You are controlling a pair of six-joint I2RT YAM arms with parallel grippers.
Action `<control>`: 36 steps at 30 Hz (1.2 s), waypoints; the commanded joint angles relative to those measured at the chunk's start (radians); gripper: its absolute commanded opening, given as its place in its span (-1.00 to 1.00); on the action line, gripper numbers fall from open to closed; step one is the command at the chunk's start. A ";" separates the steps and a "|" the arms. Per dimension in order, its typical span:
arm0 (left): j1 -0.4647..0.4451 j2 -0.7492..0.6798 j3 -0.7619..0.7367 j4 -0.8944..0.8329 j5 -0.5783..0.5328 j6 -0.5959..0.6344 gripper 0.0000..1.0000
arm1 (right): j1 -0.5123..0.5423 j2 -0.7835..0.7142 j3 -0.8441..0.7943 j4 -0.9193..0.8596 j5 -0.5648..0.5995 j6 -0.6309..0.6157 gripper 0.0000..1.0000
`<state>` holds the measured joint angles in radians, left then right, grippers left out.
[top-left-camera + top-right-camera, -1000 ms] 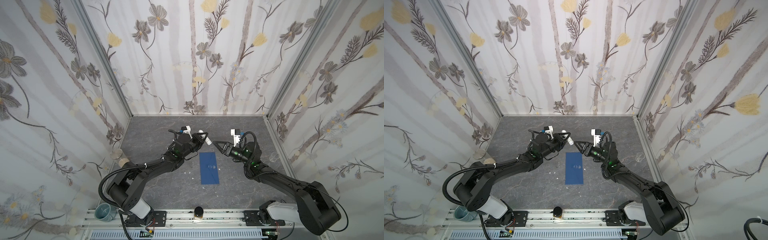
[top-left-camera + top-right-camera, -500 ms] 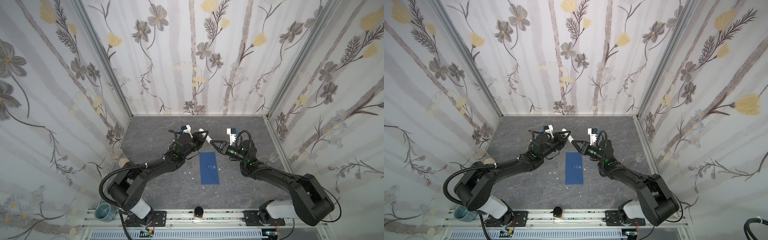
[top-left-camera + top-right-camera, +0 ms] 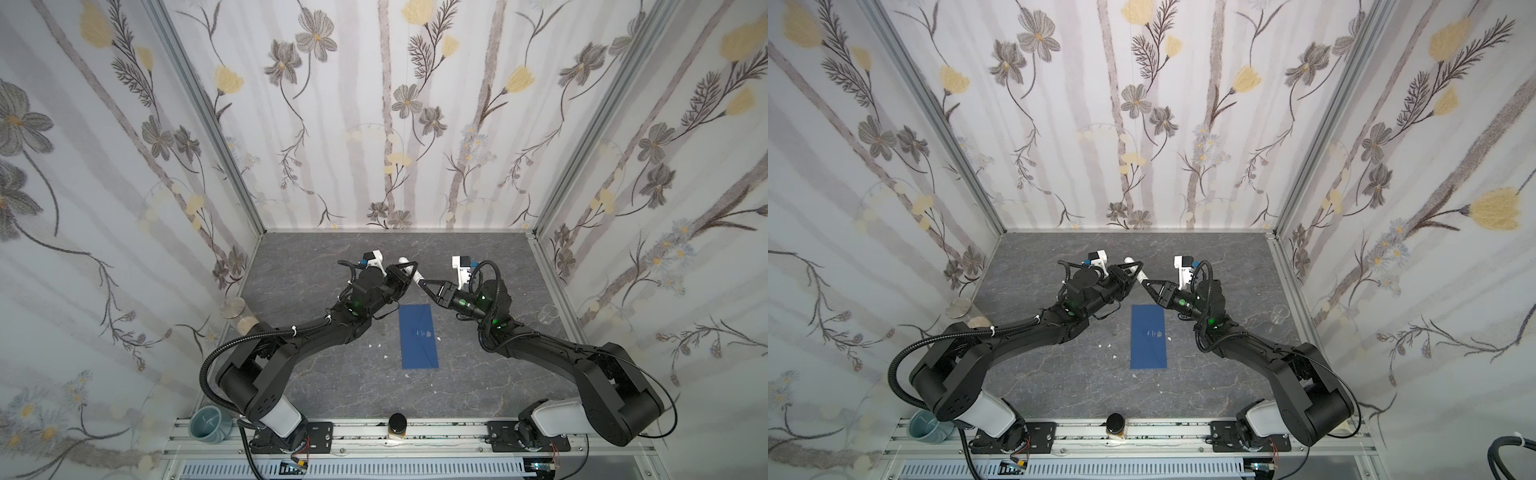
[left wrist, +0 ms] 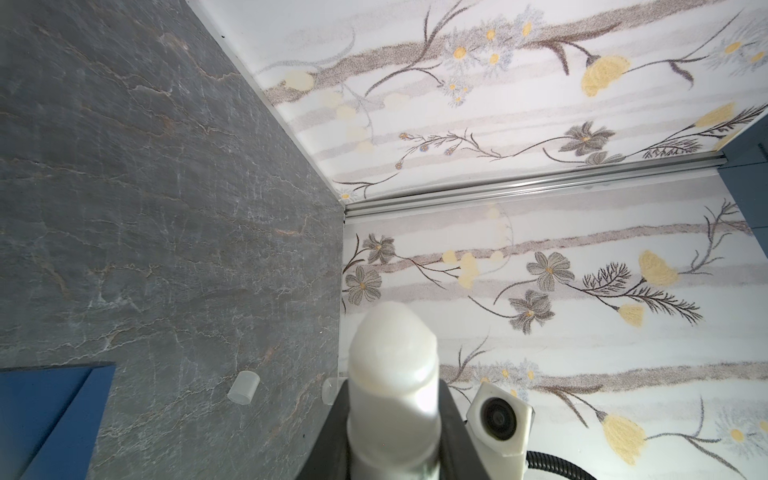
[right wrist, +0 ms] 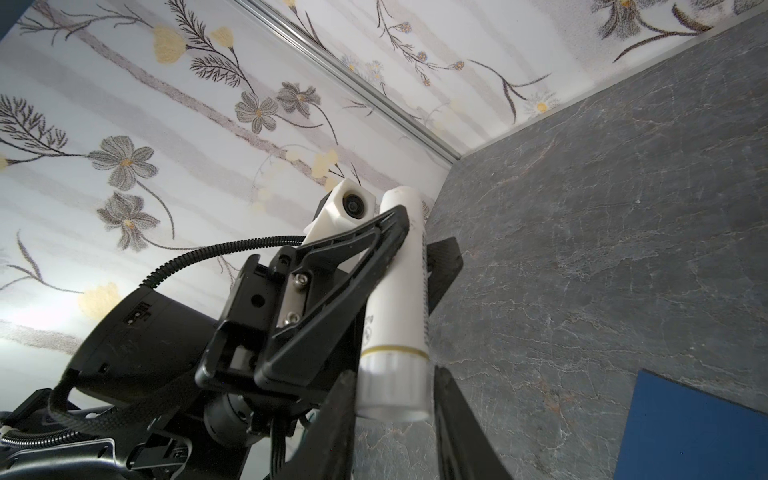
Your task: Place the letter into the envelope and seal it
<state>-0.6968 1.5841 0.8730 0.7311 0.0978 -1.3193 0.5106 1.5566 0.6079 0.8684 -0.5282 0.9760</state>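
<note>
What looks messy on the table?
Little white crumbs lie scattered on the grey table beside the blue envelope; what they are, I cannot tell. A clear cap lies loose there, while the glue stick in the left gripper is uncapped.

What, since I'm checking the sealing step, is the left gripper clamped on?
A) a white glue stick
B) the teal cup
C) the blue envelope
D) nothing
A: the left gripper pinches the white glue stick between its fingers, while the envelope lies flat, untouched.
</note>
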 commanded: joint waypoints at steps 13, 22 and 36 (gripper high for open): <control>-0.016 0.006 -0.005 0.051 -0.004 -0.002 -1.00 | 0.009 -0.029 0.031 -0.123 0.057 -0.078 -0.70; -0.018 -0.017 -0.037 0.041 0.017 -0.031 -1.00 | 0.087 -0.111 0.139 -0.533 0.322 -0.389 -0.75; -0.019 -0.055 -0.058 -0.022 0.075 -0.034 -1.00 | 0.223 -0.159 0.227 -0.749 0.662 -0.717 -0.79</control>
<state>-0.7109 1.5425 0.8181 0.7033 0.1089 -1.3514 0.7155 1.3983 0.8120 0.1688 -0.0639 0.3759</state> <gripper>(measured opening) 0.221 0.222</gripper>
